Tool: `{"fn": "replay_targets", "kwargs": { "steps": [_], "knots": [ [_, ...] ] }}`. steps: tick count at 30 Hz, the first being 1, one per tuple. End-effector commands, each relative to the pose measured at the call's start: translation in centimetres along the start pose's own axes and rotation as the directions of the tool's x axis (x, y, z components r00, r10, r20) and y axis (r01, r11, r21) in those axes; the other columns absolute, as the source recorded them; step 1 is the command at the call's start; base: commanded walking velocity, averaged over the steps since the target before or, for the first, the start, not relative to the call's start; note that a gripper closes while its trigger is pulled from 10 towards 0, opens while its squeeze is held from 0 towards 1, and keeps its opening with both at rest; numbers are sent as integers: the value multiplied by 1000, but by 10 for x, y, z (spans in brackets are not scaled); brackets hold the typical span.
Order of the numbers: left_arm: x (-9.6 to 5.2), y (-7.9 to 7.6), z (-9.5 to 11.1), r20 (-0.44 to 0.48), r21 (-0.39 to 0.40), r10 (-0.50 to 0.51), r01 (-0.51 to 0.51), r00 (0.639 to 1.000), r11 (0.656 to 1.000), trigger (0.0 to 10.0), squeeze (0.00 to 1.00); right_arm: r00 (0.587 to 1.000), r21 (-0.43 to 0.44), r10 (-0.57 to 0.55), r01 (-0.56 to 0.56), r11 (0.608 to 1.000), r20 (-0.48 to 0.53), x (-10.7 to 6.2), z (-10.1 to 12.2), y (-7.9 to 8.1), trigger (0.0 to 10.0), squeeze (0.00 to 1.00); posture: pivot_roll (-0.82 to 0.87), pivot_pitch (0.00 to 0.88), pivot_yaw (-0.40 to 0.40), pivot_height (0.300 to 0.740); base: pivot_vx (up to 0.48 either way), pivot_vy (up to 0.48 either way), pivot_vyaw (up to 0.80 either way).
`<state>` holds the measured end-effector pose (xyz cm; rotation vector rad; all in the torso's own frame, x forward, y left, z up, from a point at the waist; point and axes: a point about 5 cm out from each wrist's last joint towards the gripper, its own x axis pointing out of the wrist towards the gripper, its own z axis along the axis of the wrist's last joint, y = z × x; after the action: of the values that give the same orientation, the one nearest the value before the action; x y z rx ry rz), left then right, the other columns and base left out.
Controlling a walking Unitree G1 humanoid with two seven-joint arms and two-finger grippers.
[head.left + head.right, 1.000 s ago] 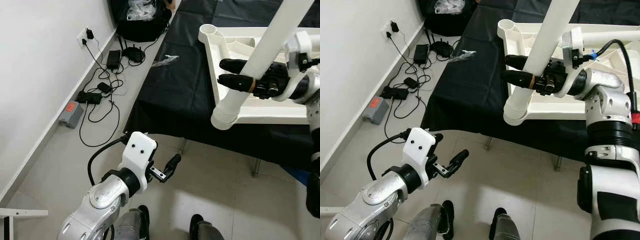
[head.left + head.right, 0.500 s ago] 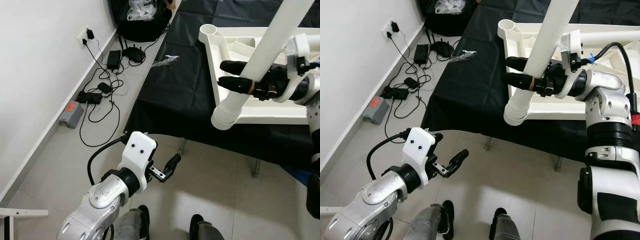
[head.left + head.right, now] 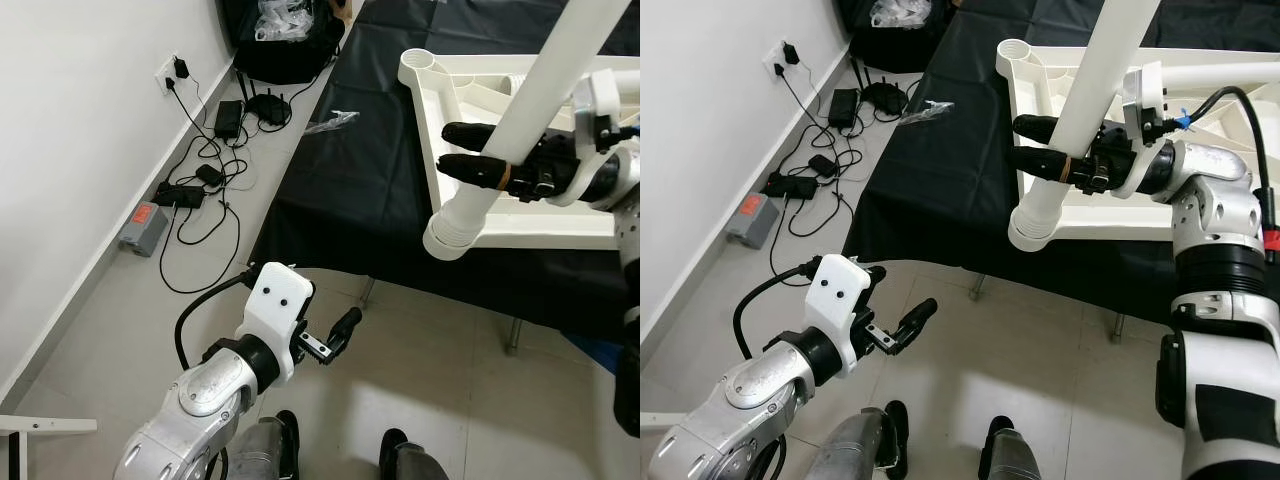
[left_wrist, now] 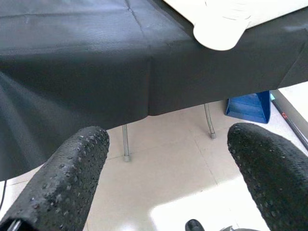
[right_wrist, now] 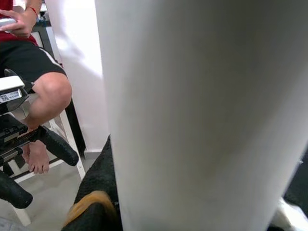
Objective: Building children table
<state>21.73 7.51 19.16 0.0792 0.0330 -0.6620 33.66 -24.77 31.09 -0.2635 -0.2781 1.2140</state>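
Over black-clothed table, right hand (image 3: 1040, 143) gripping white leg (image 3: 1080, 112)

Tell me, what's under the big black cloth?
Under the black cloth thin metal legs stand on the floor, and a blue box sits behind them. The cloth hides the table itself.

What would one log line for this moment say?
right gripper: shut on table leg | tabletop: on black cloth | left gripper: open, idle

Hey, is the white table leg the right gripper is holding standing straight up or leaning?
Leaning. The white table leg runs slantwise, its top toward the robot's right, its lower end at the tabletop corner, clamped by the right gripper.
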Motion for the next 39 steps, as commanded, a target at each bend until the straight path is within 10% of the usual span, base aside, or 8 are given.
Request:
{"fn": "replay_targets", "kwargs": {
  "steps": [1,23,39],
  "knots": [
    [-1,-1,-3,-21,-6,-8,8,1000,1000,10000,0,999,21,-14,14,1000,-32,-1,-16,6,10000,0,218,331,45,740,0,0,0],
    [1,-1,-2,-10,-7,-1,1,1000,1000,10000,0,974,33,-191,197,980,-125,3,-39,4,10000,0,206,324,37,740,0,0,0],
    [3,8,-1,2,12,21,-21,1000,1000,10000,0,858,7,-479,489,872,-187,5,-57,2,10000,0,192,308,35,740,0,0,0]
  ]
}}
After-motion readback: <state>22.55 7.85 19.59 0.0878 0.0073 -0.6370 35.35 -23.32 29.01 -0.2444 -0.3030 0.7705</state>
